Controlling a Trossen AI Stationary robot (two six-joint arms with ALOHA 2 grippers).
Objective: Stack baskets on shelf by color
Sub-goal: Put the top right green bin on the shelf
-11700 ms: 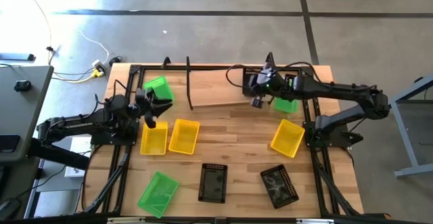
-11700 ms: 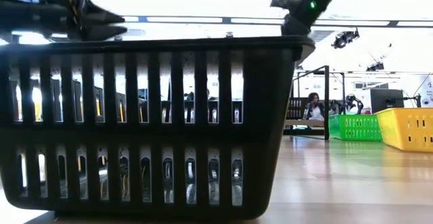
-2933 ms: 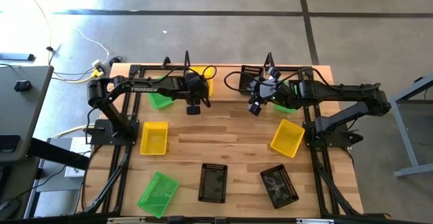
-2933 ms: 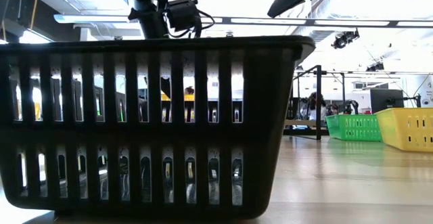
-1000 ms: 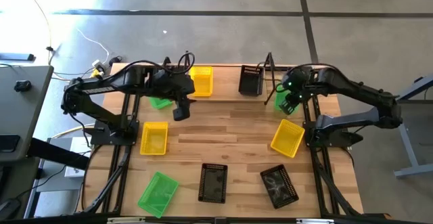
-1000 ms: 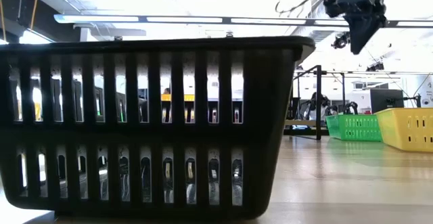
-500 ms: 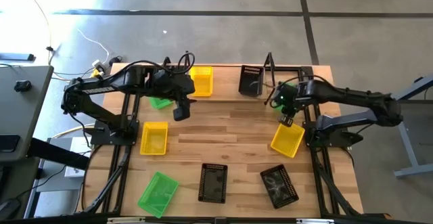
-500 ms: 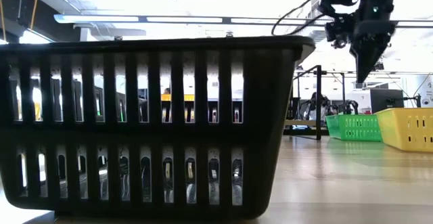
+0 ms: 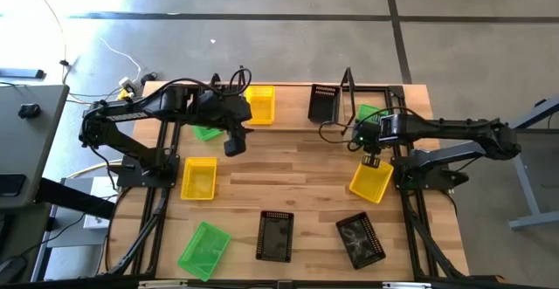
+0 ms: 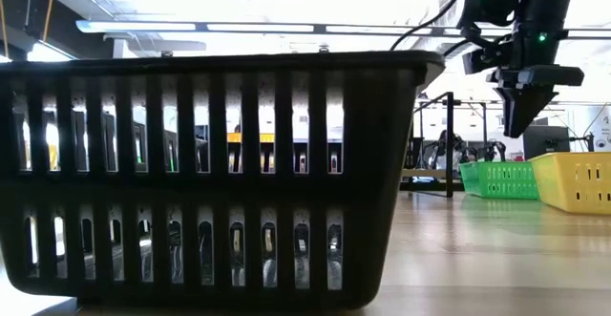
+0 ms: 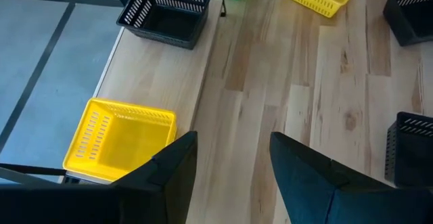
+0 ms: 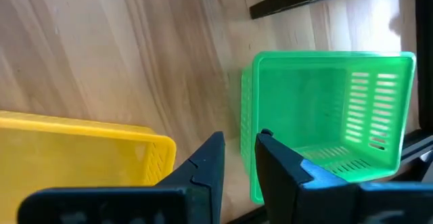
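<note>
Since half a second ago the right gripper [image 9: 369, 159] has slid from the green basket toward the yellow one at the table's four o'clock side; the left arm has not moved, and a yellow basket that lay on the table at the start now sits on the shelf.

Left gripper [image 9: 233, 147] hangs over the table at about ten o'clock from its centre, its fingers [image 11: 170, 172] spread apart and holding nothing. Right gripper's fingers [image 12: 208, 158] stand a narrow gap apart over bare wood, between a green basket [image 12: 325, 109] and a yellow basket [image 12: 81, 153], gripping neither.

Pale wooden planks form the table [image 9: 297, 184], with black frame rails along its left and right edges. It stands on a grey concrete floor [image 9: 262, 36] crossed by dark lines, with cables trailing at eleven o'clock. From table height, ceiling strip lights and distant desks show beyond.

The shelf [image 9: 293, 114] lies along the twelve o'clock edge and carries one yellow basket [image 9: 258, 104] and one black basket [image 9: 323, 104].

Counted from above: three yellow (shelf, nine o'clock [image 9: 199, 177], four o'clock [image 9: 370, 178]); three green (eleven o'clock [image 9: 206, 133], two o'clock [image 9: 369, 114], seven o'clock [image 9: 203, 248]); three black (shelf, six o'clock [image 9: 275, 235], five o'clock [image 9: 360, 240]). Nine in all.
</note>
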